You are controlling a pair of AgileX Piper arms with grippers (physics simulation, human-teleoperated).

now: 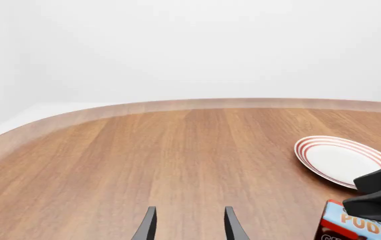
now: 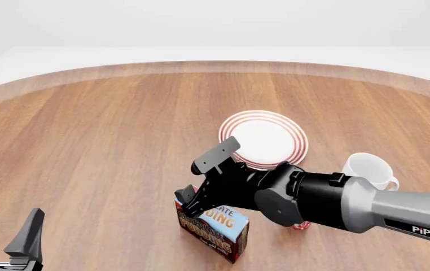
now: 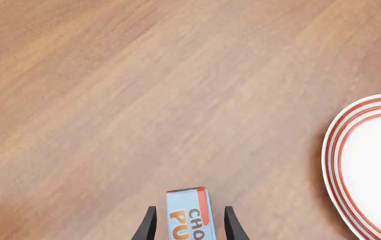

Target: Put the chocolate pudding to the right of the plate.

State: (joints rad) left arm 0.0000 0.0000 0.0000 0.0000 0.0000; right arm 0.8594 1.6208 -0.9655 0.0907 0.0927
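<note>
The right gripper (image 3: 186,225) reached down over the chocolate pudding (image 2: 213,227), its two dark fingers (image 3: 146,226) standing either side of the carton's light-blue top, one at each long edge; whether they pressed the sides or merely flanked them could not be told from the wrist view. The carton stood on the wooden table (image 2: 109,135) directly beneath that gripper, its brown printed side facing the front camera. The plate (image 2: 263,139), white with red rings at its rim, lay just beyond the gripper and slightly to its right, apart from the carton. A plain white mug (image 2: 368,171) sat farther to the gripper's right, behind the arm's grey forearm, with a scrap of red showing under the arm. The left gripper (image 2: 5,231) hung well away to the left of the carton, its fingers spread apart over bare wood and holding nothing
</note>
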